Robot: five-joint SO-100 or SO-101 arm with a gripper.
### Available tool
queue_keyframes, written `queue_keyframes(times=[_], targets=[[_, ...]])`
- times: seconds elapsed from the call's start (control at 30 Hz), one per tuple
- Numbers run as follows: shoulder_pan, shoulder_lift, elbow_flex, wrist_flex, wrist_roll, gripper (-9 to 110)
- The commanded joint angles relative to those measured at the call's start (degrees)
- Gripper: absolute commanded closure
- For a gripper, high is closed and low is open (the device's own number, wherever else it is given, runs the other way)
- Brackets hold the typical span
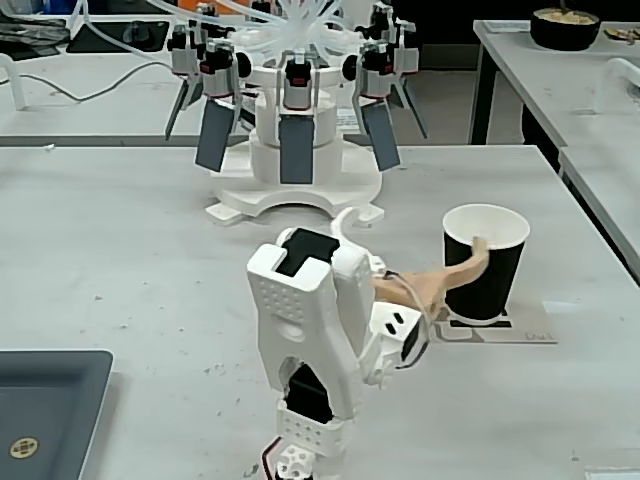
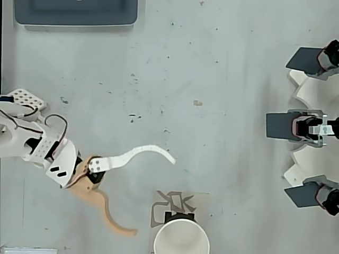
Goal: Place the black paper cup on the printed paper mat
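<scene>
On a speckled grey table [image 2: 212, 63], spread jaws [image 2: 153, 193] flank nothing beside the black paper cup [image 1: 484, 270].

In the fixed view, the black paper cup [image 1: 485, 262] stands upright on the printed paper mat [image 1: 520, 335], right of centre on the counter [image 1: 120, 250]. The arm's end effector [image 1: 410, 250] reaches toward it from the left, jaws apart, both fingers clear of the cup. A tray [image 1: 45, 410] lies at the near left corner. A multi-armed stand [image 1: 297, 150] sits behind, at the counter's far edge. A bowl [image 1: 565, 27] rests on another counter, far right.
</scene>
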Motion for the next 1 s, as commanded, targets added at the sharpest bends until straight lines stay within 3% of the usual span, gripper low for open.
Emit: queue_keyframes(times=[0.0,0.57,0.97], targets=[[-4.48,4.75,1.14,-1.23,-0.44,58],[-28.04,9.76,1.41,4.31,-1.93,68],[-33.13,-5.63,-20.92,11.25,-1.93,69]])
